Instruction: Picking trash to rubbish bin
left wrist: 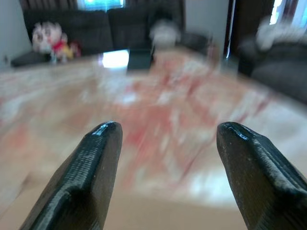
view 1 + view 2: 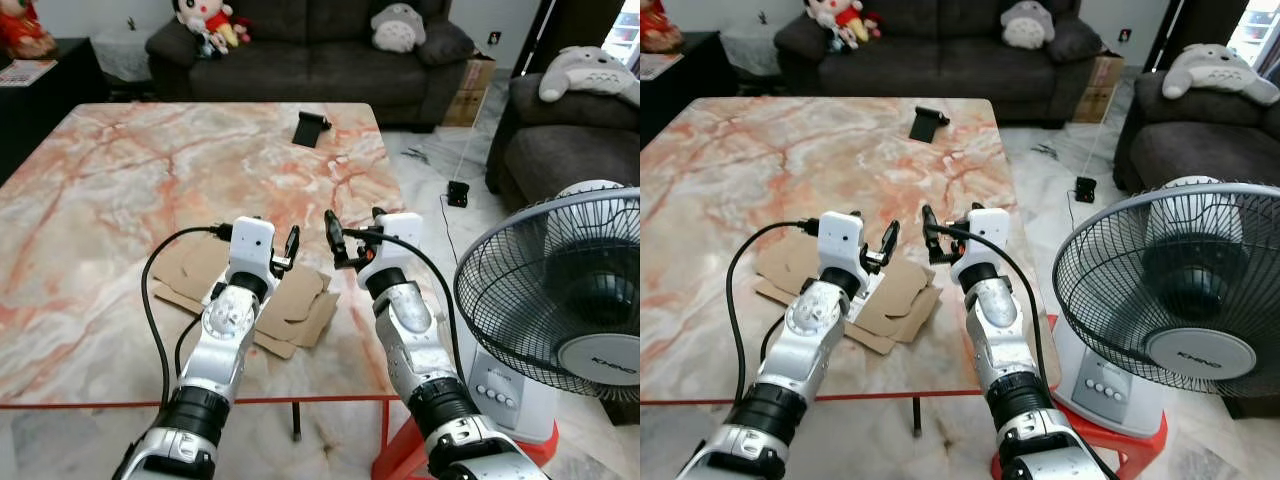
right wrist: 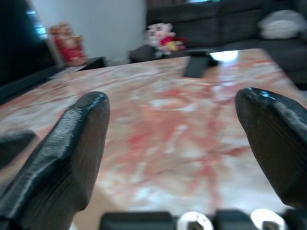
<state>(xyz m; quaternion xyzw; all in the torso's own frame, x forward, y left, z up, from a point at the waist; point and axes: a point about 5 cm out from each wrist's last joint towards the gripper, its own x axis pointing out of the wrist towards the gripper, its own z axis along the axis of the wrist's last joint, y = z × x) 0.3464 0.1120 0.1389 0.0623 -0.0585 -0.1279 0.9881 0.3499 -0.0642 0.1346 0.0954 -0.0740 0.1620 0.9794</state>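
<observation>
One flattened cardboard point(image 2: 290, 310), one black phone stand point(image 2: 311, 128), two empty spread tools

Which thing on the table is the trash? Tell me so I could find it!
Look at the big pink-and-white marble table, then at its near edge by the robot's arms. Under the left gripper lies the flattened brown cardboard. It is flat and tan, unlike the small black object at the far end.

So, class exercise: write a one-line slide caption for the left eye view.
Both open tools, left and right, hover near flattened cardboard on a marble table, beside a fan.
</observation>
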